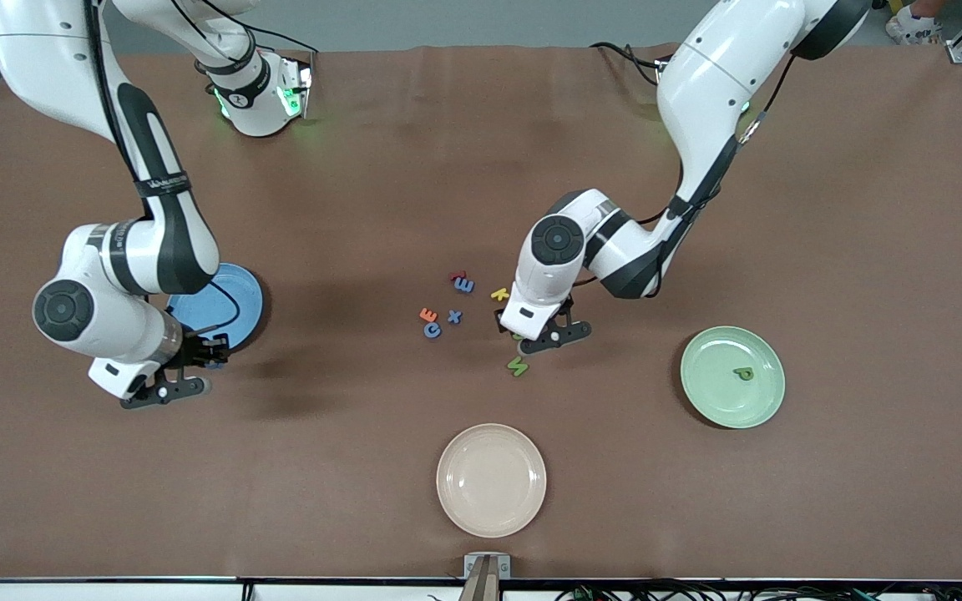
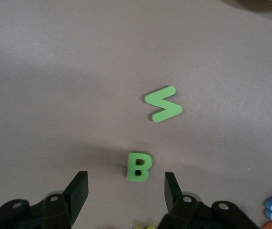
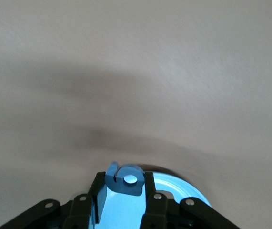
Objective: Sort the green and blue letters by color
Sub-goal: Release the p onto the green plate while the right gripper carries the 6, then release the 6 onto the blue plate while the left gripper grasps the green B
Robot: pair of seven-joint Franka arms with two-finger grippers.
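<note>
My left gripper (image 1: 519,332) (image 2: 125,187) hangs low over the table, open, its fingers on either side of a green B (image 2: 138,166) without touching it. A green N (image 1: 517,366) (image 2: 163,104) lies just nearer the camera. A green P (image 1: 744,373) rests in the green plate (image 1: 702,392). Blue E (image 1: 464,285), X (image 1: 454,316) and G (image 1: 432,330) lie in the middle cluster. My right gripper (image 1: 201,355) (image 3: 123,185) is shut on a blue letter (image 3: 125,180) over the camera-side rim of the blue plate (image 1: 235,292) (image 3: 186,191).
An orange letter (image 1: 427,315), a yellow one (image 1: 499,294) and a dark red one (image 1: 458,275) lie among the blue letters. A beige plate (image 1: 491,517) stands near the table's camera-side edge.
</note>
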